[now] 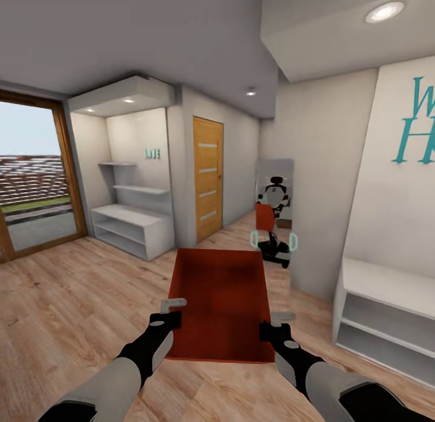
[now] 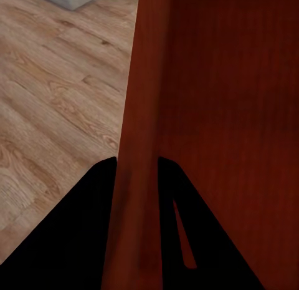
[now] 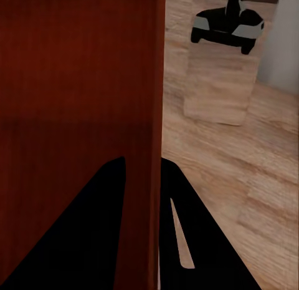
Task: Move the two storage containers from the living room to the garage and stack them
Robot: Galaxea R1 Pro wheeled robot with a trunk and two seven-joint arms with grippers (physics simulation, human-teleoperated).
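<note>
I hold one orange-red storage container (image 1: 220, 301) level in front of me, above the light wood plank floor (image 1: 72, 301) of the living room. My left gripper (image 1: 172, 310) is shut on its left wall near the close corner. My right gripper (image 1: 275, 325) is shut on its right wall. In the left wrist view the thin red wall (image 2: 140, 115) runs between the dark fingers of the left gripper (image 2: 137, 196). The right wrist view shows the same for the wall (image 3: 148, 115) and the right gripper (image 3: 143, 196). The bin's inside looks empty. The garage is out of view.
Ahead stands a tall mirror (image 1: 275, 222) showing my reflection, against a white wall. A wooden door (image 1: 208, 177) is left of it, then white low shelving (image 1: 130, 228) and a wood-framed glass door (image 1: 33, 180). A white shelf bench (image 1: 386, 313) stands close on the right.
</note>
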